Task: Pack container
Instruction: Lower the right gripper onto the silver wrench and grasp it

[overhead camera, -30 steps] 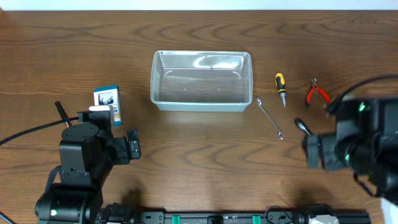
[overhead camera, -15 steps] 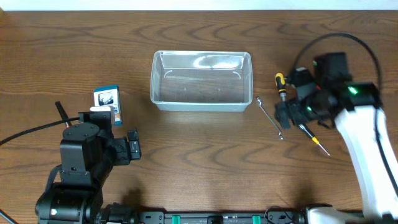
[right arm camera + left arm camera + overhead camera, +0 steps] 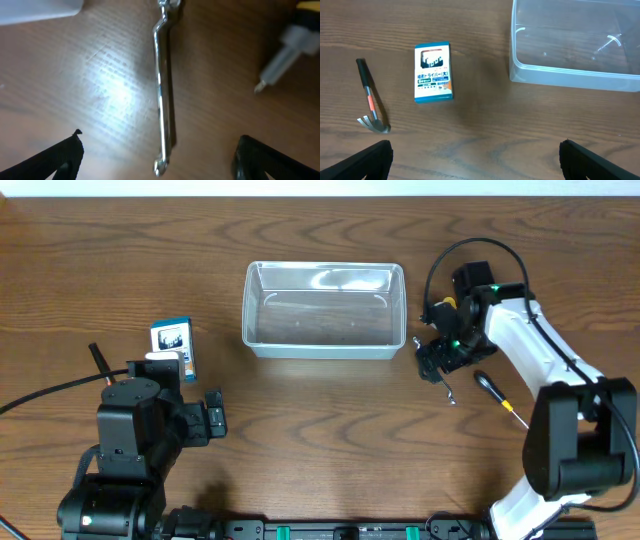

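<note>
The container (image 3: 323, 310), a clear plastic bin, stands empty at the middle back of the table; its near wall (image 3: 570, 75) shows in the left wrist view and one corner (image 3: 40, 10) in the right wrist view. My right gripper (image 3: 437, 361) hangs open just right of the container, over a slim silver wrench (image 3: 162, 90) whose middle lies between the wide-apart fingers (image 3: 50, 160). The wrench's free end (image 3: 450, 393) sticks out below the gripper. My left gripper (image 3: 211, 415) is open at the front left, over bare wood (image 3: 480, 165).
A blue-and-white box (image 3: 434, 72) and a small hand rake lie left of the container. A yellow-and-black screwdriver (image 3: 450, 305) lies behind the right gripper, its tip (image 3: 280, 55) near the wrench. A black-handled screwdriver (image 3: 490, 386) lies right of the wrench.
The right arm has swung from the front right across to the wrench beside the container and lowered over it. The left arm has not moved.
</note>
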`<state>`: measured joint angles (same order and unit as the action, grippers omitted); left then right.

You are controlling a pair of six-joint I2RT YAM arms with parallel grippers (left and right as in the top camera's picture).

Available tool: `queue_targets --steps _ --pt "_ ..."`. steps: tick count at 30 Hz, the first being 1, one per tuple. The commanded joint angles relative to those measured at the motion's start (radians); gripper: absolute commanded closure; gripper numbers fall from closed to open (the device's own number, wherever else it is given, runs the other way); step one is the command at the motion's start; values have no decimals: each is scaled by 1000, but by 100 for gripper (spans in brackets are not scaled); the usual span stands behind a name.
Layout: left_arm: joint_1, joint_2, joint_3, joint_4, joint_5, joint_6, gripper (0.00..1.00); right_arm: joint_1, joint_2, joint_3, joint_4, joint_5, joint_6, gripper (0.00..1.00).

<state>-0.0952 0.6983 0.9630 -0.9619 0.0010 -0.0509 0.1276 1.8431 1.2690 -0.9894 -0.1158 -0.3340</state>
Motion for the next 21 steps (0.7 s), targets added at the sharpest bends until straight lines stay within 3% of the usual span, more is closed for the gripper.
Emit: queue_targets --steps 1,16,21 --pt "4 0 -3 -2 10 9 2 6 31 -6 27 7 -23 1" --pt "5 0 -3 -5 11 9 2 6 73 -92 171 3 -88 2" --pt "4 0 -3 -17 10 9 2 6 73 -117 194 3 -90 11"
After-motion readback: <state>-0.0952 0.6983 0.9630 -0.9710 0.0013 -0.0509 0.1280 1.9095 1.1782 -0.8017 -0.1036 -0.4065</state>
